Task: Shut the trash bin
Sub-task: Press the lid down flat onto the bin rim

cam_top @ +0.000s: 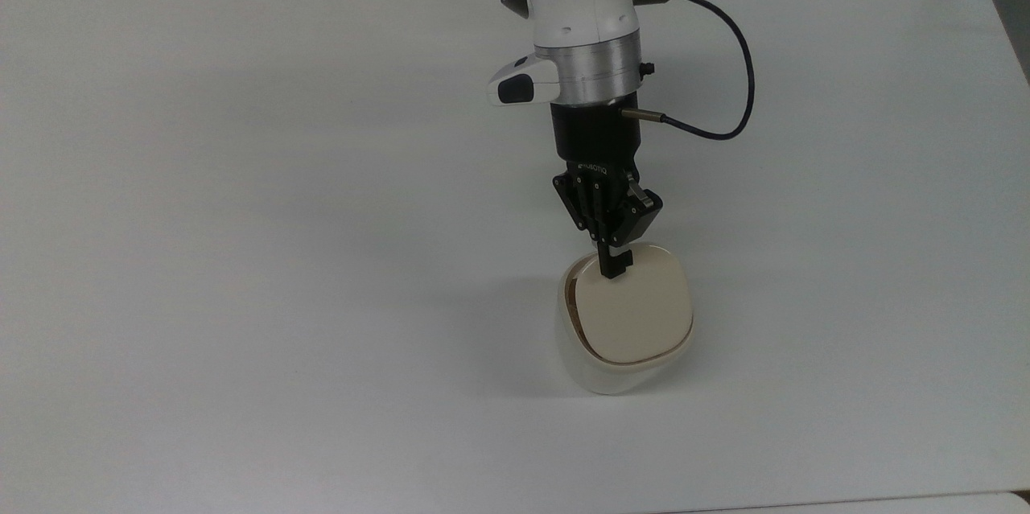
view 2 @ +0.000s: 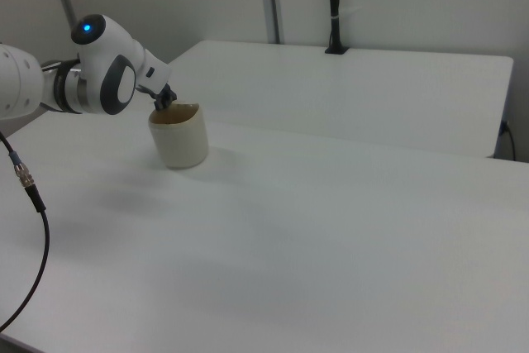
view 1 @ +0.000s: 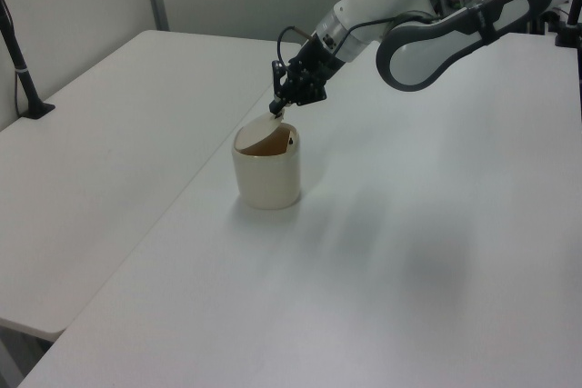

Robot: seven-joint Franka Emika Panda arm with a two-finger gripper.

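Observation:
The trash bin is a small cream-white tub standing on the table, also seen in the left view and the right view. Its beige lid lies tilted over the opening, with a narrow gap along the top view's left side. In the left view the brown inside still shows under the raised lid edge. My gripper is shut, its tips resting on the lid's far edge. It reaches down to the bin's rim in the left view and in the right view.
The bin stands on a white table with wide bare surface all around. A black cable loops from the wrist. A black post stands on a second table at the left view's left.

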